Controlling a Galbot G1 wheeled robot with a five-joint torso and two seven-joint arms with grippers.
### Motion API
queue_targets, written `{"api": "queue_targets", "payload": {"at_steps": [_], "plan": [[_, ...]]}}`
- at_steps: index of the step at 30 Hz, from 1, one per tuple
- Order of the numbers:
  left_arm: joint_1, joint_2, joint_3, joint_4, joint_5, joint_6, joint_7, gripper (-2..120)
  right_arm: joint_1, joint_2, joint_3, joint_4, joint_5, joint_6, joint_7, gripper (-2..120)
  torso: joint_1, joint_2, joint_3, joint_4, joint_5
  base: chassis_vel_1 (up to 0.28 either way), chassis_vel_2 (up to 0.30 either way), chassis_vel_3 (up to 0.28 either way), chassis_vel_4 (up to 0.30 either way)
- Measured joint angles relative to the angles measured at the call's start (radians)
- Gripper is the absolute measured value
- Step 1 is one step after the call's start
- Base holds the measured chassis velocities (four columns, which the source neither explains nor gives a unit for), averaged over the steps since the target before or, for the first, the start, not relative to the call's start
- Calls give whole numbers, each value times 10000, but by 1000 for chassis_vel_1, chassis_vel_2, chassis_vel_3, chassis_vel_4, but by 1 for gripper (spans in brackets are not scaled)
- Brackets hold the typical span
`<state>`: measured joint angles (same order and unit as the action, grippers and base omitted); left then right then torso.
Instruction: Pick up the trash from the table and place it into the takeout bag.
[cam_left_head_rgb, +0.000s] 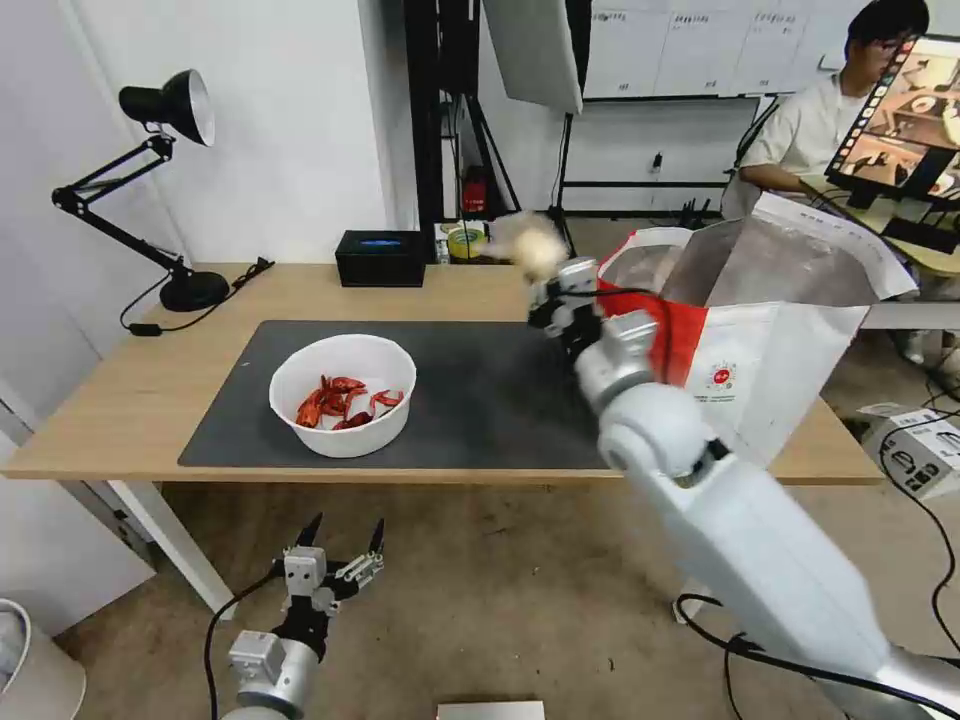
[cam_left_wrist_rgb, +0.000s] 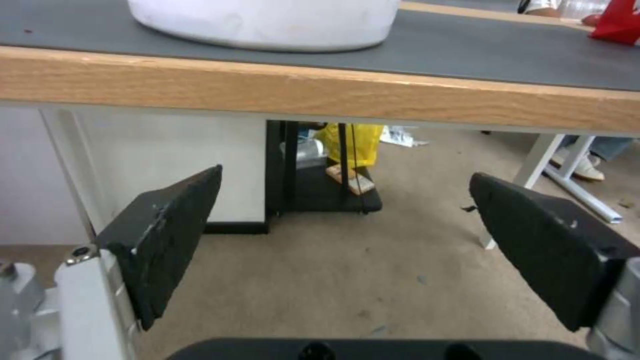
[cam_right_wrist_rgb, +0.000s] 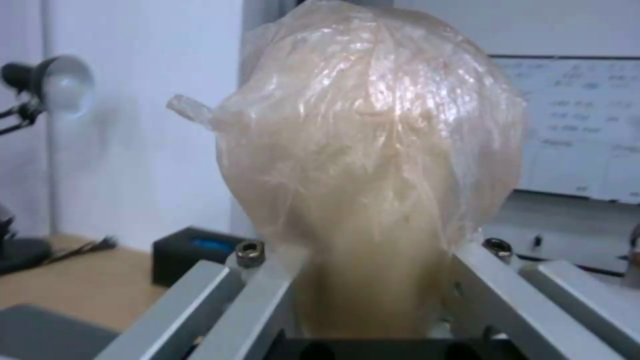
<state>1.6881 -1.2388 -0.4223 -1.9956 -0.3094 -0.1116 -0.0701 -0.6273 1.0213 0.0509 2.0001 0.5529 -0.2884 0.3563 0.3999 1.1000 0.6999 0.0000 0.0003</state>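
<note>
My right gripper (cam_left_head_rgb: 548, 278) is raised above the dark mat, just left of the takeout bag (cam_left_head_rgb: 770, 330), and is shut on a small knotted clear bag with a beige lump (cam_left_head_rgb: 530, 245). Up close, that clear bag (cam_right_wrist_rgb: 367, 165) bulges out between the metal fingers (cam_right_wrist_rgb: 247, 280). A white round bowl (cam_left_head_rgb: 343, 394) of red crayfish shells sits on the mat's left half. The red-and-white takeout bag stands open at the table's right end, foil lining showing. My left gripper (cam_left_head_rgb: 340, 535) hangs open below the table's front edge; its black pads (cam_left_wrist_rgb: 170, 235) frame the floor under the bowl (cam_left_wrist_rgb: 267, 22).
A black rectangular box (cam_left_head_rgb: 380, 258) sits at the table's back edge, and a black desk lamp (cam_left_head_rgb: 165, 180) stands at the back left. The table (cam_left_head_rgb: 130, 400) has its front edge just above my left gripper. A person sits at a desk behind the bag.
</note>
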Motion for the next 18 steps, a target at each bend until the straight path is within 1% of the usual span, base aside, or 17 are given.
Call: {"api": "queue_targets", "payload": {"at_steps": [2, 3, 5, 6, 8, 9, 12, 18], "plan": [[15, -39, 45, -17, 34, 0, -5, 100, 33, -427, 411, 152, 316, 13, 192, 7, 1, 0, 0, -1, -1, 0, 0, 0, 0], [15, -39, 45, -17, 34, 0, -5, 100, 33, -427, 411, 152, 316, 13, 192, 7, 1, 0, 0, -1, -1, 0, 0, 0, 0], [30, -38, 51, -28, 41, 0, -15, 100, 82, -866, 852, 144, 493, 16, 265, 7, 0, 0, 0, 0, -1, 0, 0, 0, 0], [30, -38, 51, -28, 41, 0, -15, 100, 82, -866, 852, 144, 493, 16, 265, 7, 0, 0, 0, 0, -1, 0, 0, 0, 0], [42, -21, 48, -53, 44, 0, -17, 100, 32, -1231, 1225, -15, 640, 17, 274, 7, 0, 0, 1, 0, -2, 0, 0, 0, 0], [42, -21, 48, -53, 44, 0, -17, 100, 32, -1231, 1225, -15, 640, 17, 274, 7, 0, 0, 1, 0, -2, 0, 0, 0, 0], [54, -1, 56, -99, 46, 0, -29, 100, -285, -1591, 1689, -250, 733, 17, 250, 7, 0, 0, 1, -1, 0, 0, 0, 0, 0], [82, -10, 135, -124, 139, -3, -42, 100, -728, -1893, 2087, -365, 775, -62, 261, 7, 0, 0, 1, -1, 0, 0, 0, 0, 0]]}}
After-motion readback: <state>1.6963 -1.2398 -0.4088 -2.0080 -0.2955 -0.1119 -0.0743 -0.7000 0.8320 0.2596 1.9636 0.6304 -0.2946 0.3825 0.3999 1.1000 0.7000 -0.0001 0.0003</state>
